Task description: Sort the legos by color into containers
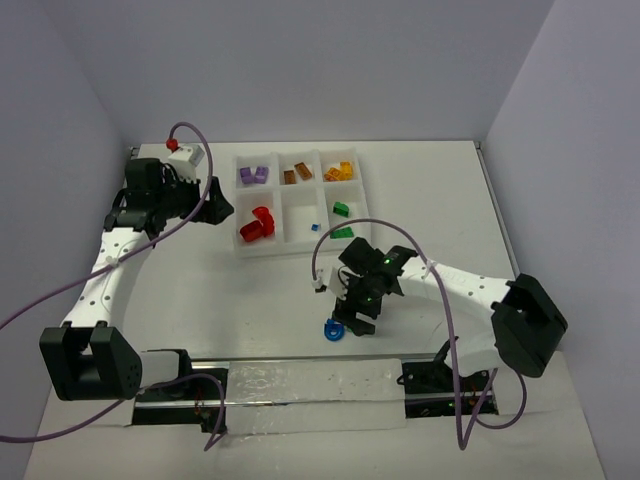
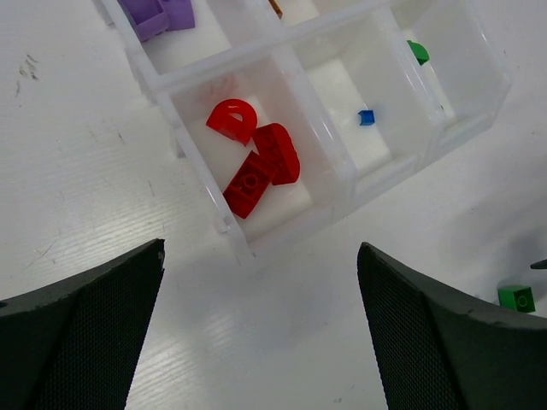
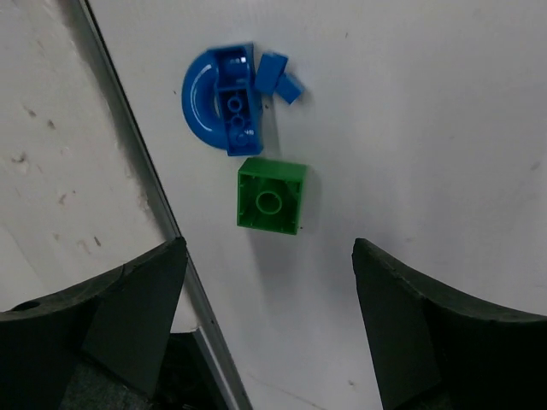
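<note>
Tray: 1 white tray point(image 1: 297, 190) with 6 square compartments, 2 rows of 3, at the far middle of the bench point(image 1: 200, 300).
Far row, left to right: purple legos point(image 1: 253, 175); brown legos point(image 1: 297, 173); orange legos point(image 1: 339, 171).
Near row, left to right: red legos point(image 1: 258, 225), 2 curved pieces and 1 rectangular brick lying together point(image 2: 252, 158); 1 tiny blue lego point(image 2: 366, 117) alone in the middle compartment; green legos point(image 1: 342, 220).
Loose legos: 1 green brick point(image 3: 272, 196) lies underside up on the bench, well apart from the tray and close to the bench's near edge. A blue curved piece point(image 3: 220, 98) lies just beside it. 2 small blue pieces point(image 3: 273, 70) touch the curved piece's flat side.
Left claw: point(image 2: 261, 325) released, jaws wide apart and grasping nothing. It hovers over bare bench just outside the tray's red compartment, at the tray's left side in the top view point(image 1: 220, 208).
Right claw: point(image 3: 269, 316) released, jaws wide apart and grasping nothing. It hangs over the loose legos point(image 1: 357, 315). The green brick sits just beyond the fingertips point(image 3: 162, 265) and in line with the gap; no contact is visible.
</note>
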You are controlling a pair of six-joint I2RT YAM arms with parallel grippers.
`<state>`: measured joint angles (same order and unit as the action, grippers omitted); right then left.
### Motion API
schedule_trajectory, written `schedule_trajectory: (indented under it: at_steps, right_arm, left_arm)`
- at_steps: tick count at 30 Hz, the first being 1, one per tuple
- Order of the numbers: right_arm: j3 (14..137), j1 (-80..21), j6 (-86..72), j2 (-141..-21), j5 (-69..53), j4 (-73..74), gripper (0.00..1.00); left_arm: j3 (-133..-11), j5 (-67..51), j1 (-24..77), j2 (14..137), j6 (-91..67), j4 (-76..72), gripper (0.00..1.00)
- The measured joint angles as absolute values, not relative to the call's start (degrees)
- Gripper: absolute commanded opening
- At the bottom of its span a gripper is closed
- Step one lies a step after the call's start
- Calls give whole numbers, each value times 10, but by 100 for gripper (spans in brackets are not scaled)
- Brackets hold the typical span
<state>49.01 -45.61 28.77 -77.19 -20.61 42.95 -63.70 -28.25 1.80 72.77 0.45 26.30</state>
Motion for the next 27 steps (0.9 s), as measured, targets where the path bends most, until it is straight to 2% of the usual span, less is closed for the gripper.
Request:
schedule_trajectory:
  at_steps: [7,14,16,18,21,26,27]
  right_arm:
    - [462,-492,252,-814,-145,414,91]
    - [462,-500,229,-846,-113,375,89]
    - [460,-503,223,-855,-107,364,71]
    - [458,-505,219,-860,-103,354,62]
    - [450,-506,217,-860,-92,336,41]
    - [435,-507,220,-837,-85,329,3]
    - [434,-506,222,-829,-84,333,0]
  left_arm:
    - [-633,-268,18,727,5,259,99]
    - [-622,-261,18,724,5,256,99]
    - [-622,-260,18,724,6,255,99]
    - [-621,-259,18,724,7,254,99]
    - [-617,-258,18,720,9,250,99]
    - [-600,-257,18,705,13,236,99]
    - [-598,-257,18,703,13,235,99]
